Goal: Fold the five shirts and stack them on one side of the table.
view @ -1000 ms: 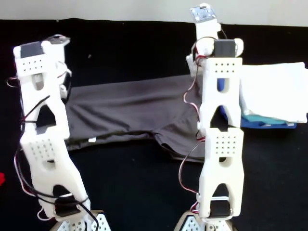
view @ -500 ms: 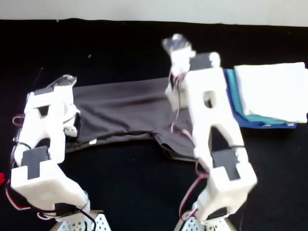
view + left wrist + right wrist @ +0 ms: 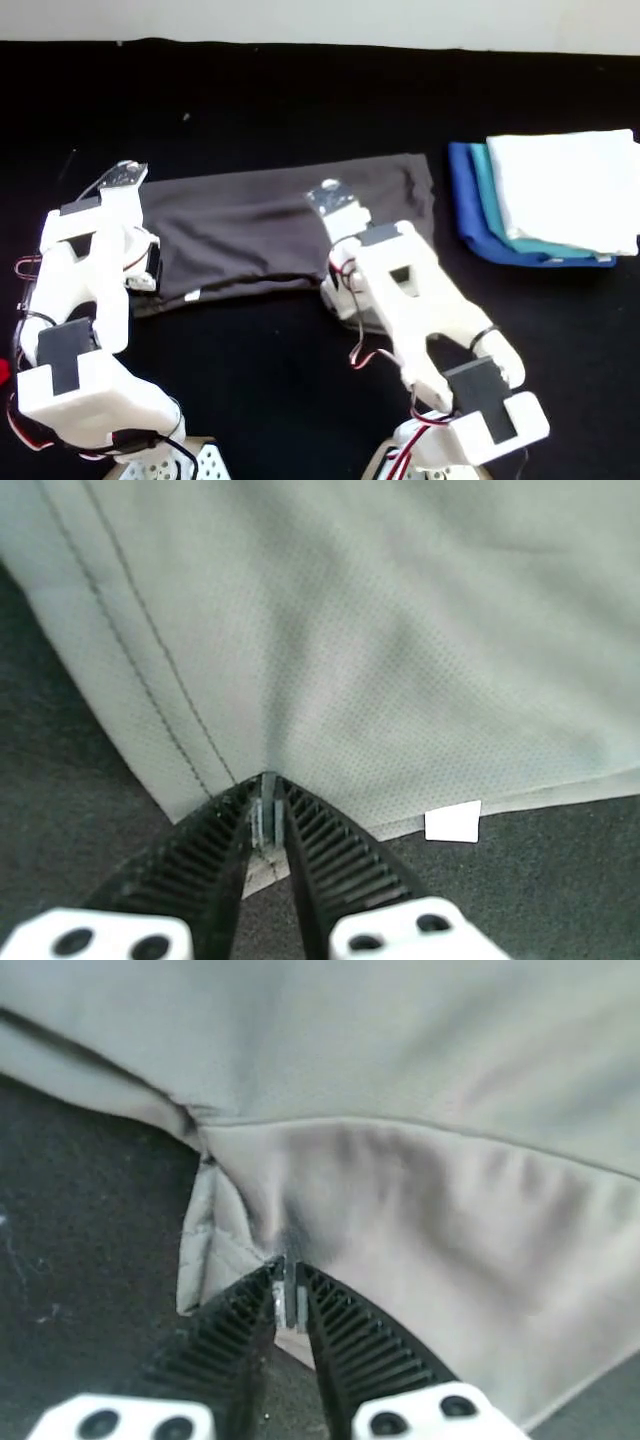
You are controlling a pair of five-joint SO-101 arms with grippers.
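Note:
A dark grey shirt (image 3: 250, 225) lies spread sideways across the middle of the black table. My left gripper (image 3: 268, 815) is shut on the shirt's stitched near-left hem (image 3: 190, 750), beside a small white tag (image 3: 452, 823). In the high view that arm's gripper (image 3: 148, 288) sits low at the shirt's left end. My right gripper (image 3: 288, 1298) is shut on a folded flap (image 3: 215, 1240) of the shirt's near edge, and it appears at the shirt's near right part (image 3: 336, 292) in the high view. A stack of folded shirts (image 3: 560, 190), white over teal over blue, rests at the right.
The black tablecloth (image 3: 260, 380) is bare in front of the shirt, between the two arm bases. A small red thing (image 3: 3, 372) peeks in at the left edge. The table's far edge (image 3: 300, 42) meets a pale wall.
Both arms have come down from high over the shirt to its near edge. The right arm has swung left, uncovering the folded stack.

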